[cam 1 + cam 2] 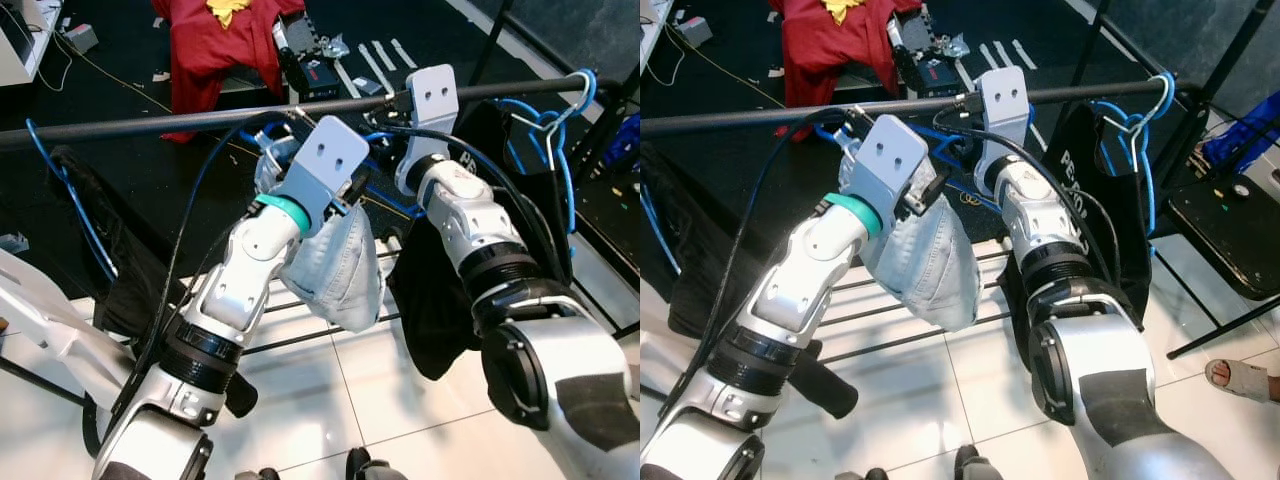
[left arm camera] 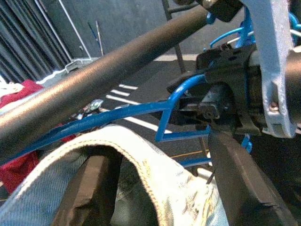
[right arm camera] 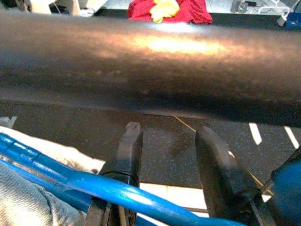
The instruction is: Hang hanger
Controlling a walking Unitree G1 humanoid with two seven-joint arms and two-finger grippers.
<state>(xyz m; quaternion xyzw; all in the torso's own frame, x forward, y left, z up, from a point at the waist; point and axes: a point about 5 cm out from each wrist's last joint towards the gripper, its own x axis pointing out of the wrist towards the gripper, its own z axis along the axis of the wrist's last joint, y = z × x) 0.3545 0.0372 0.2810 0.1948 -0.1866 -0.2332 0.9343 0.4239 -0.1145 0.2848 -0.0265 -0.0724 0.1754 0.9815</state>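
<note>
- L wrist view showed left gripper [image 2: 160,188] fingers spread, jeans [image 2: 155,188] waistband betw. them, blue hanger [image 2: 117,115] just under rail [image 2: 94,89].
- R wrist view: right gripper [image 3: 167,155] was parted, not grasping; hanger bar across its fingers, rail close above.
- Eye views: both arms up at rail, jeans [image 1: 340,265] hanging below.
- Nearby: more hangers [image 1: 560,130] at R end, red cloth [image 1: 215,45] on floor behind; black garment [image 1: 435,290] under R arm.
</note>
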